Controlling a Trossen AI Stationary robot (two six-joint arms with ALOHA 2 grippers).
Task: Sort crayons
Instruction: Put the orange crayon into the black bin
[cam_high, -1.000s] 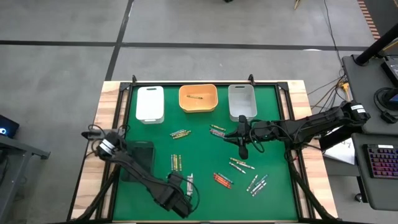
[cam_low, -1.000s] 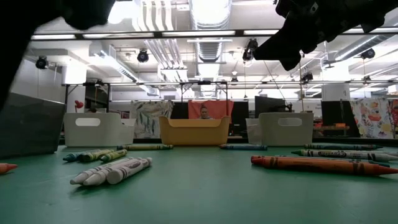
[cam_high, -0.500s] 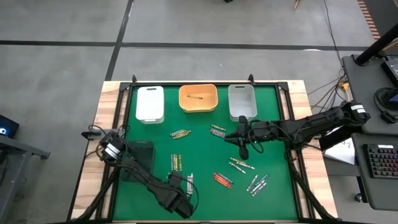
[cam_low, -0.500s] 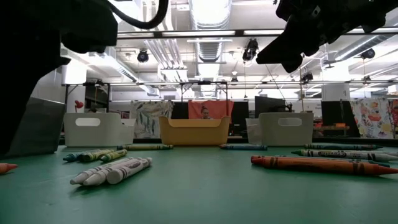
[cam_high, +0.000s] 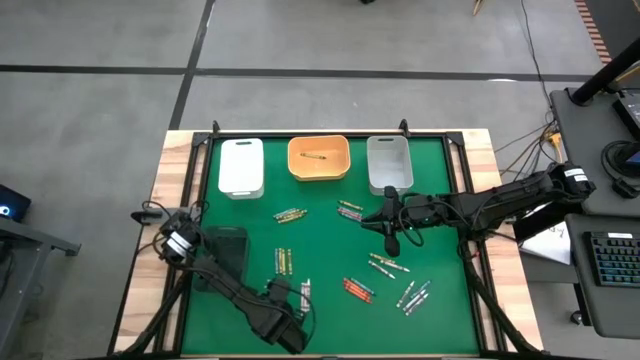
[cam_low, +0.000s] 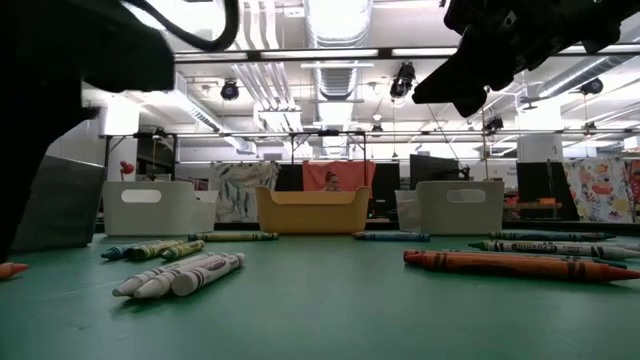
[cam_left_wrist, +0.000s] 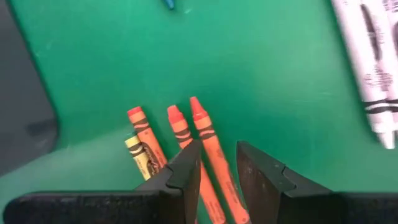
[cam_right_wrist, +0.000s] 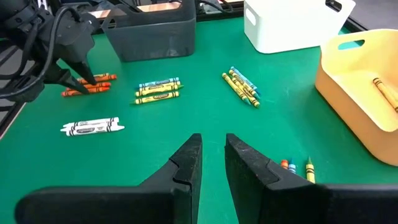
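Observation:
Crayons lie in small groups on the green mat (cam_high: 330, 240). Three orange crayons (cam_left_wrist: 180, 134) and a yellow one (cam_left_wrist: 140, 158) lie side by side near the table's near edge. My left gripper (cam_left_wrist: 217, 165) points down over them, open, a finger on each side of the rightmost orange crayon (cam_left_wrist: 214, 155); whether it touches, I cannot tell. The right wrist view shows the same gripper (cam_right_wrist: 79, 73) above those orange crayons (cam_right_wrist: 87, 87). My right gripper (cam_right_wrist: 212, 155) hangs over the mat's middle (cam_high: 391, 243), a narrow gap between its fingers, nothing in it.
White tray (cam_high: 241, 166), orange tray (cam_high: 319, 170) with one crayon in it, and grey tray (cam_high: 389, 163) stand along the far edge. A dark tray (cam_high: 225, 250) sits at the left. White crayons (cam_right_wrist: 93, 126) lie beside the left gripper; other groups (cam_high: 358, 290) lie to the right.
My left gripper has come down toward the orange crayons near the table's near edge, its finger gap unchanged. No crayon has moved.

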